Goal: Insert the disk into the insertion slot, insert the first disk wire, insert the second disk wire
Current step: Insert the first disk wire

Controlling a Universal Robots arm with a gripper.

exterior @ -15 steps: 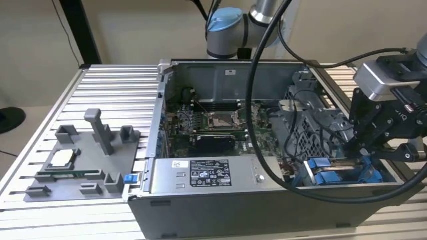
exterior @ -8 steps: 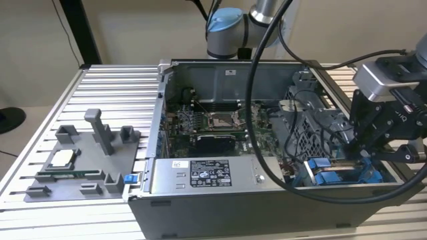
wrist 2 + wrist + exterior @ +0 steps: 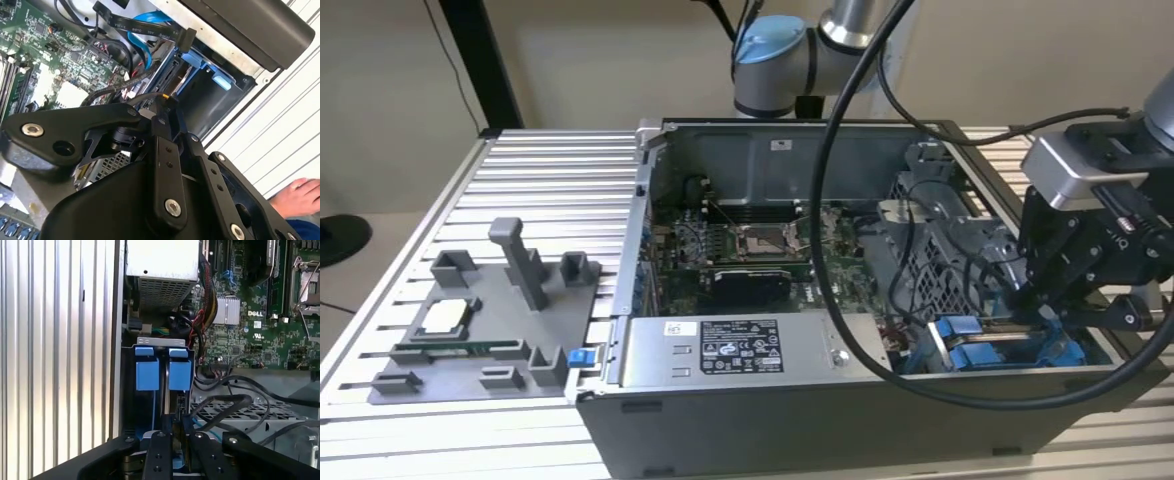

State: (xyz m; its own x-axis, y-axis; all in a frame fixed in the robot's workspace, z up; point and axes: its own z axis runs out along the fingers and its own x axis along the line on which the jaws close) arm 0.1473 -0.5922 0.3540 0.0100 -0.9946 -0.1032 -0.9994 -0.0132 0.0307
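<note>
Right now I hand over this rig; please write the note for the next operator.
Gripper: close over the grey metal drive bay with blue rails; its grip cannot be judged.
Disk: the silver hard drive in its bright blue plastic carrier seems seated in that bay.
Done: probably the disk insertion.
Left: black wires run beside the bay; plugged or not, I cannot tell.

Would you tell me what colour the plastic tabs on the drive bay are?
The plastic tabs are bright blue, clearest in the first wrist view.

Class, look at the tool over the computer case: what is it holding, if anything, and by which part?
The tool appears to pinch a black wire by its plug end, close to the drive bay.
</note>
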